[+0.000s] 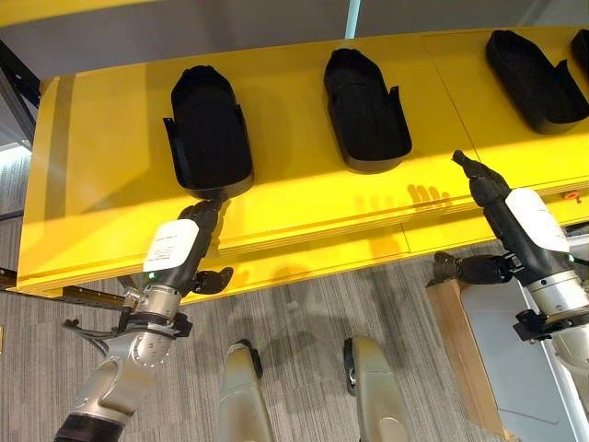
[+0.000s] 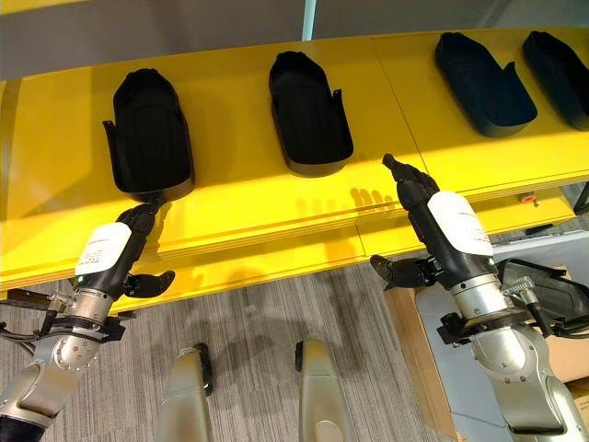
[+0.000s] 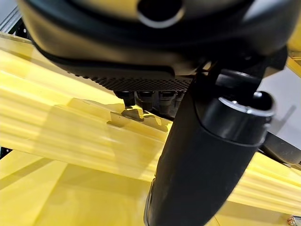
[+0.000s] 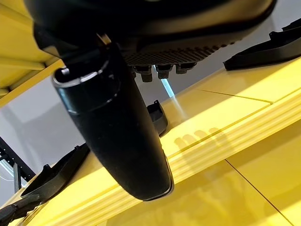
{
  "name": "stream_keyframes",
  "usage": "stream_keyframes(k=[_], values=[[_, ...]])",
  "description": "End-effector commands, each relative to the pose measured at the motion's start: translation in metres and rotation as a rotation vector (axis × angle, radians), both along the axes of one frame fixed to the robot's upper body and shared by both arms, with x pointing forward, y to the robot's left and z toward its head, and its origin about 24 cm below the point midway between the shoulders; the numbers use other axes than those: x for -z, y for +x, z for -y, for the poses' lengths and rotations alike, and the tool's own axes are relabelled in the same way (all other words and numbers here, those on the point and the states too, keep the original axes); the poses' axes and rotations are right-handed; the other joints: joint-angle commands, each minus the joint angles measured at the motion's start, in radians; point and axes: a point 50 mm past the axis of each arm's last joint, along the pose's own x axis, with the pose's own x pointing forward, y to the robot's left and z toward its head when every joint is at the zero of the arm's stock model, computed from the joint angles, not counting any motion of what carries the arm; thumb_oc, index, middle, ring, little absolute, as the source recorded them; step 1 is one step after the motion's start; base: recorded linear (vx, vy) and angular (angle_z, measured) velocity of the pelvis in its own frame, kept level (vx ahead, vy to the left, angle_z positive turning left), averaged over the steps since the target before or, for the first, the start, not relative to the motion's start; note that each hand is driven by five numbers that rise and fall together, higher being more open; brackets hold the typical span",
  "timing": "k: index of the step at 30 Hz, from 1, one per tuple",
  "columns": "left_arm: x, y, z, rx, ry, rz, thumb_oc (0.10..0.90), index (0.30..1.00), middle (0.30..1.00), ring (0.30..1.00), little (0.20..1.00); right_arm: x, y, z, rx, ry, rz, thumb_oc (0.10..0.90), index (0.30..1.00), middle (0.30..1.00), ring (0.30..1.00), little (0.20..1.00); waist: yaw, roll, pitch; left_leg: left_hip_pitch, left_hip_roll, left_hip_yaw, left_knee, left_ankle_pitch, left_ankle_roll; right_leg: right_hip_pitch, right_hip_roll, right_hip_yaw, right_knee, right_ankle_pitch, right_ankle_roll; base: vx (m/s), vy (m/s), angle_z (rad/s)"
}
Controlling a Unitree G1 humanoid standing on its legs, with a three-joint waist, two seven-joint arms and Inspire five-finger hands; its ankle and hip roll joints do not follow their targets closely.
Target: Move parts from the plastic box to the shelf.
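Note:
Several black moulded parts lie on the yellow shelf [image 1: 304,203]: a left part [image 1: 210,129], a middle part [image 1: 365,109] and further parts to the right [image 2: 483,83]. My left hand [image 1: 195,238] reaches up to the shelf's front. Its straight fingers touch the near end of the left part, with the thumb [image 1: 213,279] spread below the shelf edge. My right hand [image 2: 425,204] is open and holds nothing. Its fingers point over the shelf edge, right of the middle part. Its own wrist view shows the thumb [image 4: 117,132] with shelf edge and parts [image 4: 263,47] beyond.
A pale grey box with a brown side [image 1: 502,368] stands on the floor under my right arm. A dark shape [image 2: 552,295] lies in it beside the wrist. Grey carpet [image 1: 294,313] runs below the shelf front. There is bare yellow shelf between the parts.

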Motion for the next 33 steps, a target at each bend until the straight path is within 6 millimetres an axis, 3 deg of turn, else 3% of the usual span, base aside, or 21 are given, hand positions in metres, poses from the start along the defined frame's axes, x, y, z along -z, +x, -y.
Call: stream_keyframes(k=[1, 13, 23, 30, 31, 33], values=[[-0.046, 0.001, 0.005, 0.042, -0.024, 0.241, 0.900, 1.000, 1.000, 1.000, 1.000, -0.035, 0.004, -0.007, -0.035, 0.014, 0.210, 0.900, 1.000, 1.000, 1.000, 1.000, -0.012, 0.003, -0.034, 0.028, 0.014, 0.001, -0.003, -0.019, 0.041, 0.084, -0.010, -0.005, -0.071, -0.026, -0.061, 0.00, 0.000, 0.00], [-0.043, -0.025, 0.008, 0.112, -0.107, 0.188, 0.900, 1.000, 1.000, 1.000, 1.000, -0.035, -0.004, -0.005, -0.027, 0.020, 0.215, 0.900, 1.000, 1.000, 1.000, 1.000, 0.002, 0.007, -0.029, 0.033, 0.012, -0.006, -0.010, -0.010, 0.040, 0.094, -0.009, -0.014, -0.071, -0.023, -0.061, 0.00, 0.000, 0.00], [-0.029, -0.041, 0.002, 0.104, -0.378, 0.108, 0.900, 1.000, 1.000, 1.000, 1.000, -0.032, -0.006, -0.003, -0.017, 0.047, 0.210, 0.900, 1.000, 1.000, 1.000, 1.000, 0.014, 0.013, -0.028, 0.063, 0.009, -0.015, -0.028, -0.001, 0.044, 0.120, -0.007, -0.019, -0.082, -0.015, -0.060, 0.00, -0.004, 0.00], [-0.021, -0.041, 0.006, 0.145, -0.656, 0.084, 0.900, 1.000, 1.000, 1.000, 1.000, -0.025, -0.007, -0.001, -0.003, 0.083, 0.194, 0.900, 1.000, 1.000, 1.000, 1.000, 0.017, 0.032, -0.037, 0.145, 0.019, -0.009, -0.171, 0.069, 0.035, 0.187, 0.000, -0.029, -0.183, 0.029, -0.060, 0.00, -0.040, 0.04], [-0.010, -0.044, 0.005, 0.133, -0.788, 0.052, 0.900, 1.000, 1.000, 1.000, 1.000, -0.020, -0.008, 0.000, 0.000, 0.091, 0.170, 0.900, 1.000, 1.000, 1.000, 1.000, 0.015, 0.042, -0.048, 0.191, 0.032, 0.000, -0.263, 0.118, 0.032, 0.218, 0.014, -0.035, -0.241, 0.053, -0.060, 0.01, -0.084, 0.06], [-0.006, -0.046, 0.002, 0.130, -0.859, 0.039, 0.900, 1.000, 1.000, 1.000, 1.000, -0.017, -0.007, 0.000, 0.000, 0.101, 0.161, 0.900, 1.000, 1.000, 1.000, 1.000, 0.017, 0.050, -0.060, 0.237, 0.048, 0.009, -0.344, 0.162, 0.027, 0.247, 0.029, -0.040, -0.302, 0.072, -0.057, 0.03, -0.072, -0.03]])
